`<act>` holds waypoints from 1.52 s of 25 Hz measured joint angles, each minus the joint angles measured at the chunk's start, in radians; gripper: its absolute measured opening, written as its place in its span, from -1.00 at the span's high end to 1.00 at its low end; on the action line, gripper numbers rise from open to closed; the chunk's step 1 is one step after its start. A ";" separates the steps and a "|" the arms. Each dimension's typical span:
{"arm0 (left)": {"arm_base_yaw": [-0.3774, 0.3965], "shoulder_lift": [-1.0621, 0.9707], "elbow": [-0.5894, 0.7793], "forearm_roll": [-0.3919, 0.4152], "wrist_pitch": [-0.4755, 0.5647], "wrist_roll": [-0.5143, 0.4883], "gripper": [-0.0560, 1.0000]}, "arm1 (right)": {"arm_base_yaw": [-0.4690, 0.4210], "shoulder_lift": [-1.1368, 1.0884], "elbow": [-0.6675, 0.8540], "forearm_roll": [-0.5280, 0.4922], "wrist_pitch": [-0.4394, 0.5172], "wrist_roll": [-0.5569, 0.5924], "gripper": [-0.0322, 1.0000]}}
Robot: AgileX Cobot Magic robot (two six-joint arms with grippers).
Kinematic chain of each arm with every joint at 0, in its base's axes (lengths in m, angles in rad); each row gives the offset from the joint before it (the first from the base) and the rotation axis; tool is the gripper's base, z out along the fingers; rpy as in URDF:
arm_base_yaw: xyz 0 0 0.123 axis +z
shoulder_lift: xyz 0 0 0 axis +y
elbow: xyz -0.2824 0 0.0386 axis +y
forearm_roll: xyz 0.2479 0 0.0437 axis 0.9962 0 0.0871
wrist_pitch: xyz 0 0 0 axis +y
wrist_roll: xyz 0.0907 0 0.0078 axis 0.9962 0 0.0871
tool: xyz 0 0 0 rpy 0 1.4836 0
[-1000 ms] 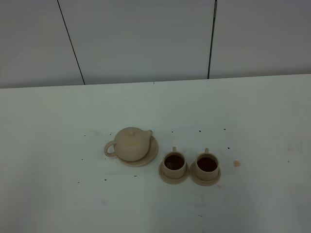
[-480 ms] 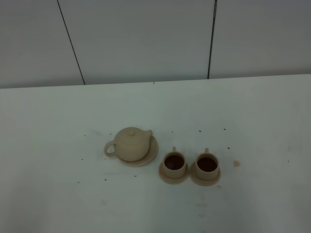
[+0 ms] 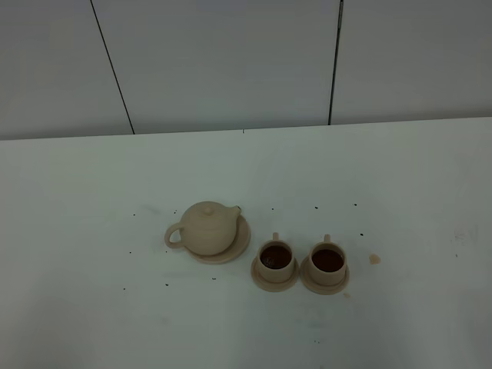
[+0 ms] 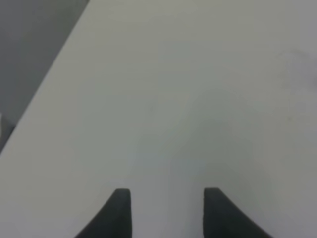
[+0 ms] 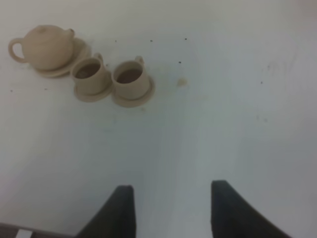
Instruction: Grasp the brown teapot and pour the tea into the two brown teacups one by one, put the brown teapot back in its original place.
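Observation:
The brown teapot (image 3: 206,227) (image 5: 45,46) sits upright on its wide saucer (image 3: 241,238) (image 5: 80,51), the original place, left of centre on the table. Just right of it stand the two brown teacups (image 3: 275,259) (image 3: 327,261), each on a small saucer and holding dark tea; the right wrist view shows them too (image 5: 91,74) (image 5: 130,78). Neither arm appears in the exterior high view. My left gripper (image 4: 167,194) is open over bare table near an edge. My right gripper (image 5: 172,192) is open, well back from the cups, holding nothing.
Small dark specks dot the white table (image 3: 400,177) around the tea set. A tan spot (image 3: 374,259) lies right of the cups. A grey panelled wall (image 3: 231,61) rises behind the table's far edge.

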 joint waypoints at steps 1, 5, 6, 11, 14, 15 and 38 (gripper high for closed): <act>0.000 -0.008 0.014 -0.008 -0.002 0.000 0.12 | 0.000 0.000 0.000 0.000 0.000 0.000 0.26; 0.000 -0.012 0.027 -0.029 -0.006 -0.001 0.12 | 0.000 0.000 0.000 0.000 0.000 0.000 0.26; 0.000 -0.012 0.027 -0.031 -0.007 -0.001 0.12 | 0.000 0.000 0.000 0.000 0.000 0.000 0.26; 0.000 -0.014 0.027 -0.070 -0.007 -0.007 0.12 | 0.000 0.000 0.000 0.000 0.000 0.000 0.26; 0.000 -0.014 0.027 -0.082 -0.007 -0.001 0.12 | 0.000 0.000 0.000 0.000 0.000 0.000 0.26; 0.000 -0.014 0.027 -0.083 -0.007 0.000 0.12 | 0.000 0.000 0.000 0.000 0.000 0.000 0.26; 0.000 -0.014 0.027 -0.084 -0.007 0.000 0.12 | 0.000 0.000 0.000 0.000 0.000 0.000 0.26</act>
